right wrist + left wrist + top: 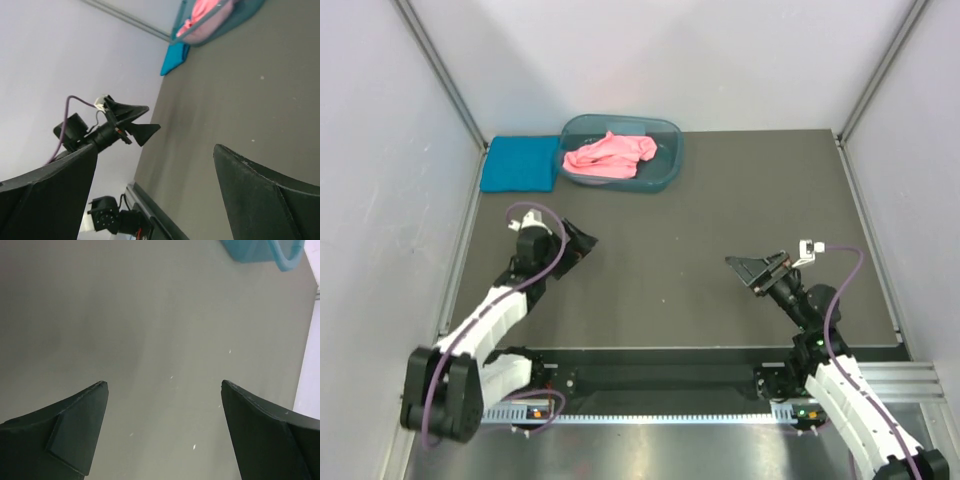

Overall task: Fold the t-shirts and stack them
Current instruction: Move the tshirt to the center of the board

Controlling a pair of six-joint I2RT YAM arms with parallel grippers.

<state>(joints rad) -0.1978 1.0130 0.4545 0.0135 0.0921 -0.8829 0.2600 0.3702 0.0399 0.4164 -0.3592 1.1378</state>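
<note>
T-shirts: salmon-pink t-shirt (610,155) and teal-blue t-shirt (520,163), neither gripped.

Near: left gripper (585,250) has its jaws spread wide with nothing between them, over bare table (670,230). Its arm reaches forward from the base, fingers pointing right. Right gripper (744,274) is also spread wide and empty. Its arm angles up and leftward, fingers aimed at the left arm.

Far: the salmon-pink t-shirt lies crumpled inside the tub (670,172). The teal-blue t-shirt lies folded flat just left of the tub, at the far-left corner. 2 garments, well apart from both grippers.

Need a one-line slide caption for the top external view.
Scene: left gripper and right gripper open, empty; pink t-shirt bunched in tub, teal t-shirt flat beside it.
</note>
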